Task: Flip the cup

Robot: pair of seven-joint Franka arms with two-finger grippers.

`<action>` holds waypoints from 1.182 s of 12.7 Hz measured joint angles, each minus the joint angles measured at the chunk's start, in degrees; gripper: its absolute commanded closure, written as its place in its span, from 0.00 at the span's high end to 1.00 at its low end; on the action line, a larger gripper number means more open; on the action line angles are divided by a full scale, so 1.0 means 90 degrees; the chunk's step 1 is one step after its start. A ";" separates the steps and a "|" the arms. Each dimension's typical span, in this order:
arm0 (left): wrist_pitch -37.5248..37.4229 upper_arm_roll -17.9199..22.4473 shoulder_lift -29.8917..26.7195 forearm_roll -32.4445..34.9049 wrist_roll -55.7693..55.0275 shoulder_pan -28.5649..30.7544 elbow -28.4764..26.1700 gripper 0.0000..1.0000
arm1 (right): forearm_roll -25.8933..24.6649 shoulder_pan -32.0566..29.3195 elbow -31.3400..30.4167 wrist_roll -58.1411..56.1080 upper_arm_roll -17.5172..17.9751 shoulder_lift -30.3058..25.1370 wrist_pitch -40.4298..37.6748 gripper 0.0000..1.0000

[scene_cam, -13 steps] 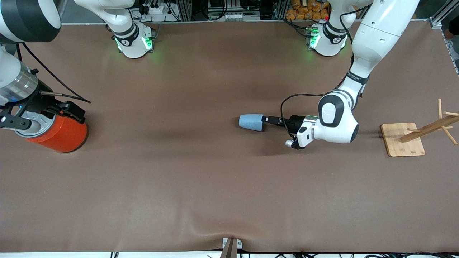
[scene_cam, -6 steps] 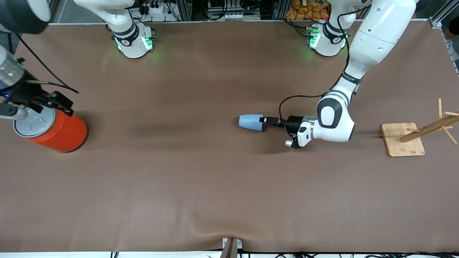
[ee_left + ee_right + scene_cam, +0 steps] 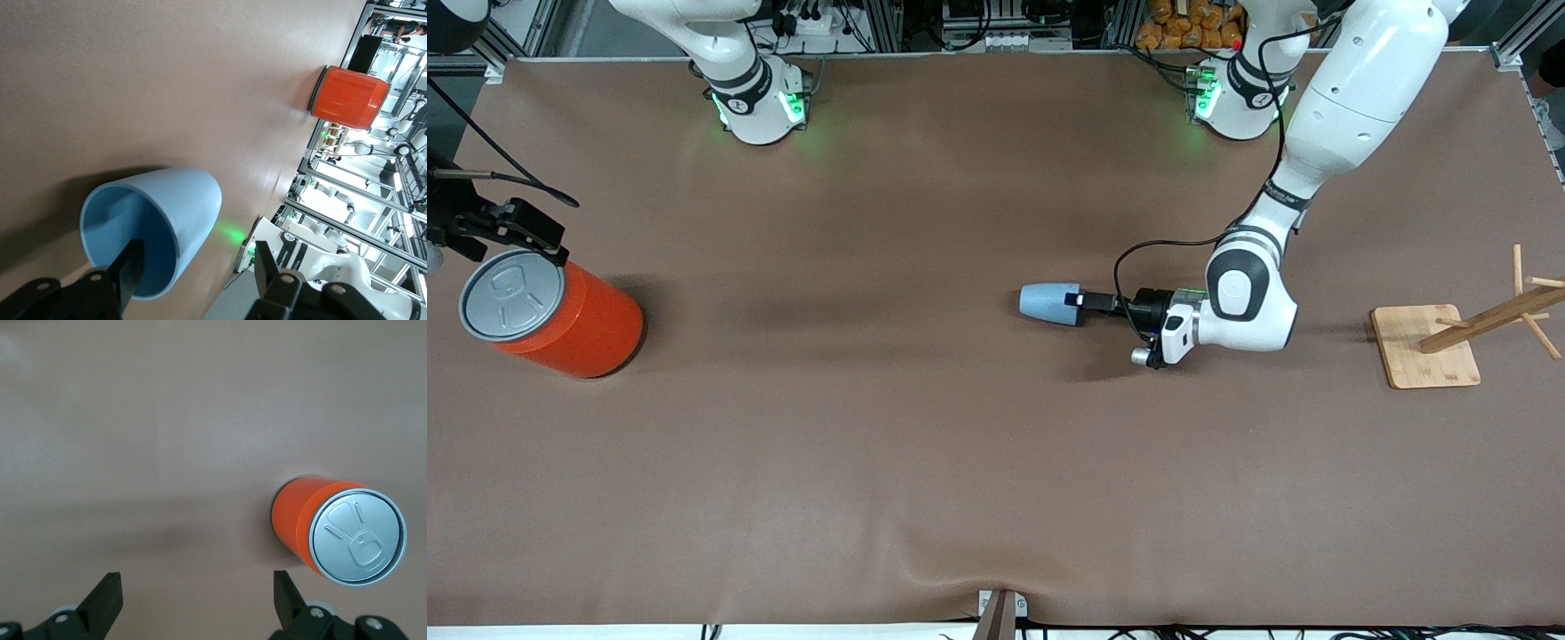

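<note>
The cup [image 3: 1049, 303] lies on its side near the middle of the brown table [image 3: 925, 444], toward the left arm's end. It is small, light blue, tapered and without a handle, matte, with a darker blue inside [image 3: 127, 227]. On the front view's clock face its closed base points to nine o'clock and its open mouth to three o'clock, facing the left gripper [image 3: 1083, 301].

That gripper lies low and level at the cup's mouth, its jaws straddling the rim: in the left wrist view one finger [image 3: 131, 270] reaches inside the mouth and the other [image 3: 265, 272] stands outside the wall with a clear gap to it, so the jaws are partly apart and not clamped on the cup.

At about three o'clock from the cup, well apart, a wooden rack [image 3: 1458, 336] with slanting pegs stands on a square base at the left arm's end of the table. At about nine o'clock, far off at the right arm's end, an orange can [image 3: 560, 316] with a grey pull-tab lid [image 3: 358, 536] stands upright. The right gripper [image 3: 193, 600] hangs over the table just beside the can, jaws spread wide and holding nothing. Bare table lies between the cup and both objects.
</note>
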 measured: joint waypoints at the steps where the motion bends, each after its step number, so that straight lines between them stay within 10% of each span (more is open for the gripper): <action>1: 0.0001 -0.0012 0.0019 -0.0026 0.0000 -0.0009 0.0000 0.67 | 0.0000 0.0000 0.0043 0.0000 -0.0002 0.0025 -0.0014 1.00; 6: 0.0002 -0.0031 0.0122 -0.0324 0.0006 -0.0074 -0.0001 0.31 | 0.0000 0.0000 0.0192 -0.0007 -0.0011 0.0096 -0.0043 1.00; 8: 0.0003 -0.0032 0.0179 -0.0486 0.0056 -0.0137 -0.0001 0.00 | 0.0000 0.0000 0.0243 -0.0007 -0.0037 0.0096 -0.0054 1.00; 15: 0.0063 -0.0014 0.0081 -0.0679 0.0046 -0.0065 0.0168 0.00 | 0.0002 0.0002 0.0308 -0.0010 -0.0056 0.0097 -0.0089 1.00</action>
